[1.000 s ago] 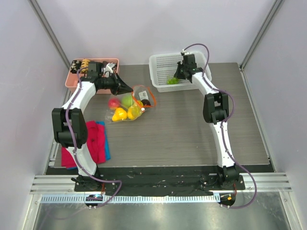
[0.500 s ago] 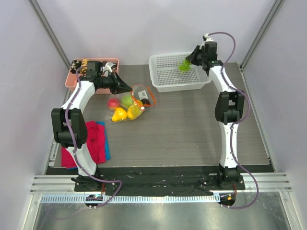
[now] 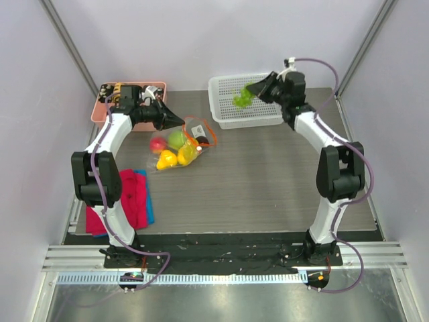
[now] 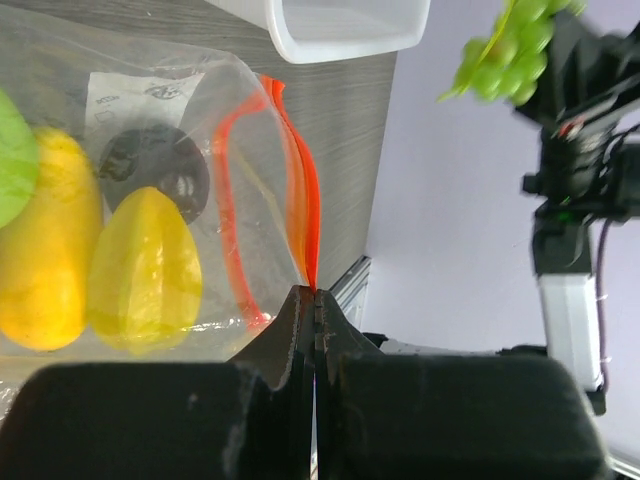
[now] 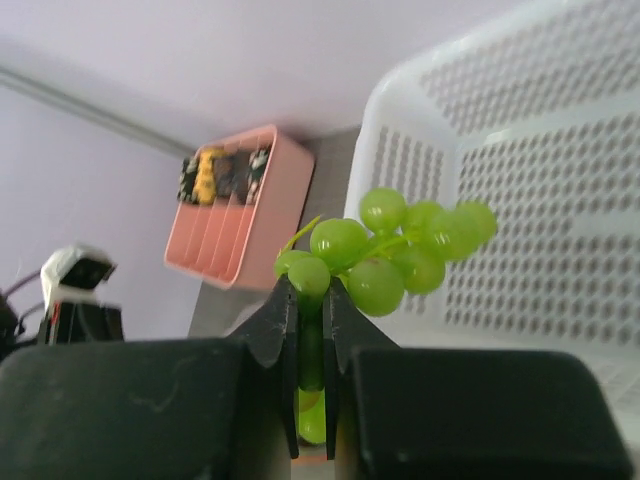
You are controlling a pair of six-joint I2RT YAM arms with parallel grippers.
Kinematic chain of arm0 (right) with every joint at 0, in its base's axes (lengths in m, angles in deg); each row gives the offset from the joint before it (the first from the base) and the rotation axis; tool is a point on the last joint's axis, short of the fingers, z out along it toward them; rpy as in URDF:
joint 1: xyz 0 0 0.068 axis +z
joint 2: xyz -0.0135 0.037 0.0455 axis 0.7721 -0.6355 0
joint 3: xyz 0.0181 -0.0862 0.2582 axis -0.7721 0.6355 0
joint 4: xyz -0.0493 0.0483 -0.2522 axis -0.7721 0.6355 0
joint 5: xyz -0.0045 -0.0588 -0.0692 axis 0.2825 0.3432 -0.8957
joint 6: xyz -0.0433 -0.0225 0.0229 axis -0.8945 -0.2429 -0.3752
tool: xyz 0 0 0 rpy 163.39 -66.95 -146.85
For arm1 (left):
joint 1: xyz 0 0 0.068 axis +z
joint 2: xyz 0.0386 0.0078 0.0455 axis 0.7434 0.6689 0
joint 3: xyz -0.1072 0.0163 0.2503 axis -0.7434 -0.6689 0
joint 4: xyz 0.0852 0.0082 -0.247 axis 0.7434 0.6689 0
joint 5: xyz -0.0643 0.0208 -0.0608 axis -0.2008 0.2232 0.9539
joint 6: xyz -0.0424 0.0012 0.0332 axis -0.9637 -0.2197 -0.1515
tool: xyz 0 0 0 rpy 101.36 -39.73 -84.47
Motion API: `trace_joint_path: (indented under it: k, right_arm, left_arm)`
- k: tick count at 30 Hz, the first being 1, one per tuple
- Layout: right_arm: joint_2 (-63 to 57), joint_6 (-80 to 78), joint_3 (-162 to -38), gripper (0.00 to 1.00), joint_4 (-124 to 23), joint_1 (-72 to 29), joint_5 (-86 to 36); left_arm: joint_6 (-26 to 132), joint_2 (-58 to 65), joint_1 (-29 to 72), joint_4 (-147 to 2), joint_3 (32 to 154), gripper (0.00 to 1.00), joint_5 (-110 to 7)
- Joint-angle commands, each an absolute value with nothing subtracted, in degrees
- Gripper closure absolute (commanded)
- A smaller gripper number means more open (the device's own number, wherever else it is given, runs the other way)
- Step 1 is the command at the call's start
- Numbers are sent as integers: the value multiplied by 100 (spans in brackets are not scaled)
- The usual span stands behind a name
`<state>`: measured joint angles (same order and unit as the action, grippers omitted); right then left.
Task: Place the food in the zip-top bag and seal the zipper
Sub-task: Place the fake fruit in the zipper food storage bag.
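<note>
A: Right, entry on the step in hand. The right pincer [image 5: 310, 300] is nearly closed and nips the bunch of green grapes [image 5: 395, 250] at its stem end. The bunch hangs in the air over the white basket [image 3: 258, 121], off its floor as far as I can tell.

B: Noted. And the zip-top bag [image 3: 182, 143]?

A: It lies on the worktop [image 3: 268, 181], left of the basket and well apart from the grapes. The left pincer [image 4: 315, 300] is fully closed on one end of the zipper [image 4: 311, 215]. It holds that lip up, so the mouth gapes toward the right. Inside I count two lemons [image 4: 145, 270], a green apple [image 3: 176, 139], a red apple [image 3: 159, 144] and a dark plum [image 4: 155, 172].

B: So the grapes are the last piece out?

A: My reading, yes. This is the loading stage, with the final fruit held aloft and not yet delivered. Sealing is not begun; the orange strip stands open in a loop.

B: What does the next move call for?

A: Judgement only. Carry the bunch leftward and down to the gap, angled so the dangling grapes enter first. The opening looks narrow for a floppy bunch, so the left side must hold the lip high. Release once the grapes sit past the strip, since a grape caught in the track would spoil the seal. After that, both pincers are needed along the zipper.
</note>
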<state>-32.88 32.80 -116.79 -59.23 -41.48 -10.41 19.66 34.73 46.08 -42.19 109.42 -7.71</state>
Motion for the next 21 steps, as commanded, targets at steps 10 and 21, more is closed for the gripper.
trace_joint_path:
  k: [10,21]
  right_arm:
    - [-2416,3921,-9413,99,-8715,-2322,-2118]
    - [-2987,4819,-9791,99,-8293,-1750,-2723]
  left_arm:
    - [1473,3161,4679,-4914,10747,100,-477]
    - [1350,3170,4670,-5037,10720,100,-468]
